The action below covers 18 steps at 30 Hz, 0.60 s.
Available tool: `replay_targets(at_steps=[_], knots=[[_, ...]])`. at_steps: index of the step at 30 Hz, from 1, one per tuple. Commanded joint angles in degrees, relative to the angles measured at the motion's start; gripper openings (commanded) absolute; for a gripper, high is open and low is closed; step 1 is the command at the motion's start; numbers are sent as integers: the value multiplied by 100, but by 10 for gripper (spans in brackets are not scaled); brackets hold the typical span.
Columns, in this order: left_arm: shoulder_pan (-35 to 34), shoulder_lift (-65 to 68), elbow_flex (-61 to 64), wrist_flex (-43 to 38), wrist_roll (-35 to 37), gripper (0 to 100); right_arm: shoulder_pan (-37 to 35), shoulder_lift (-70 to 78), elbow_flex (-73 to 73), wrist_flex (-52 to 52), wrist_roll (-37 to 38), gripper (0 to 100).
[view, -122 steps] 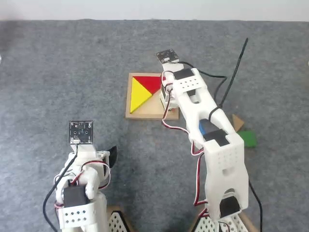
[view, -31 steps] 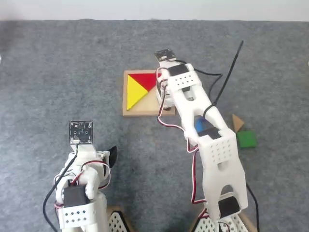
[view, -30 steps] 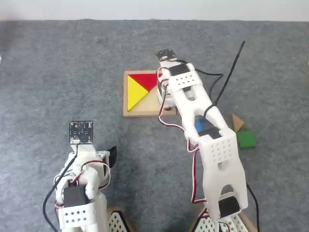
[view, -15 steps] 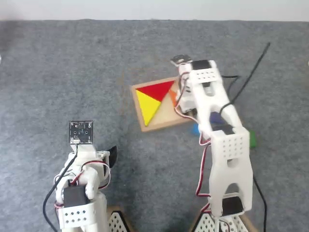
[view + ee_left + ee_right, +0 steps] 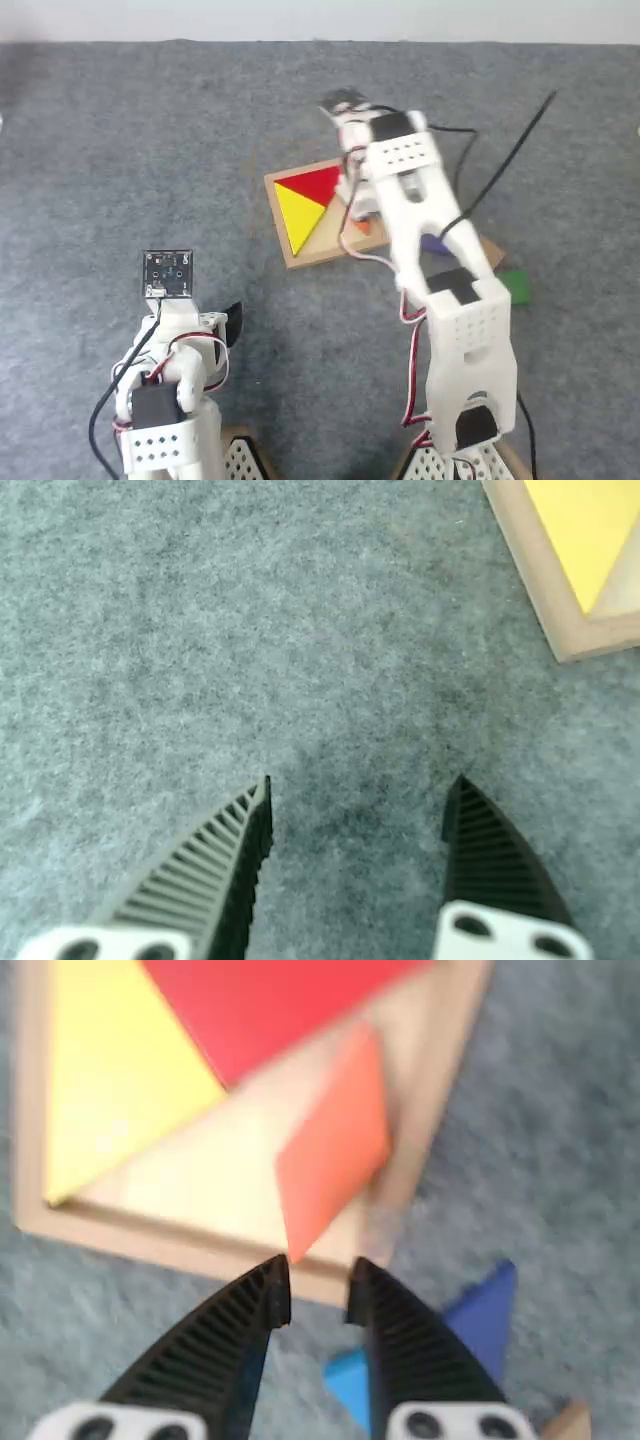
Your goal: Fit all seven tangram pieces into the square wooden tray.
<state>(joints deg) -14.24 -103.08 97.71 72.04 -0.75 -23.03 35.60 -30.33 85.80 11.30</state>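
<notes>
The square wooden tray [image 5: 292, 254] lies skewed on the grey felt, with a red triangle [image 5: 315, 184] and a yellow triangle [image 5: 299, 215] in it. An orange piece [image 5: 335, 1150] lies tilted at the tray's edge [image 5: 200, 1245], one end on the rim. My right gripper [image 5: 318, 1285] hovers just beyond that rim, its fingers a narrow gap apart with nothing between them. From above, the right arm [image 5: 405, 185] reaches over the tray's right side. My left gripper [image 5: 360, 820] stands open over bare felt, short of the tray corner [image 5: 560, 610].
A blue piece [image 5: 480, 1315] lies on the felt just outside the tray. To the right of the right arm lie a green piece and a tan piece, and under the arm a purple piece [image 5: 432, 243]. The felt left of the tray is bare.
The tray has been pushed and turned from square-on to skewed. The right arm swung right, then back left over the tray. The orange piece now shows at the tray's edge. The left arm stayed still.
</notes>
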Motion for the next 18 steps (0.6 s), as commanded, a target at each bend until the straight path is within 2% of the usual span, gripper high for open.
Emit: replay_targets(at_steps=[1, 7, 12, 18], knots=[[0, -123, -127, 26, 44, 271, -224, -215, -105, -145, -149, 197], [0, -123, -127, 26, 44, 271, -295, 251, -132, -479, -237, 309], [0, -123, -127, 26, 44, 271, -303, 664, -132, -1130, -1319, 310], [0, -123, -127, 26, 44, 271, -365, 752, -132, -1314, -2154, 310]])
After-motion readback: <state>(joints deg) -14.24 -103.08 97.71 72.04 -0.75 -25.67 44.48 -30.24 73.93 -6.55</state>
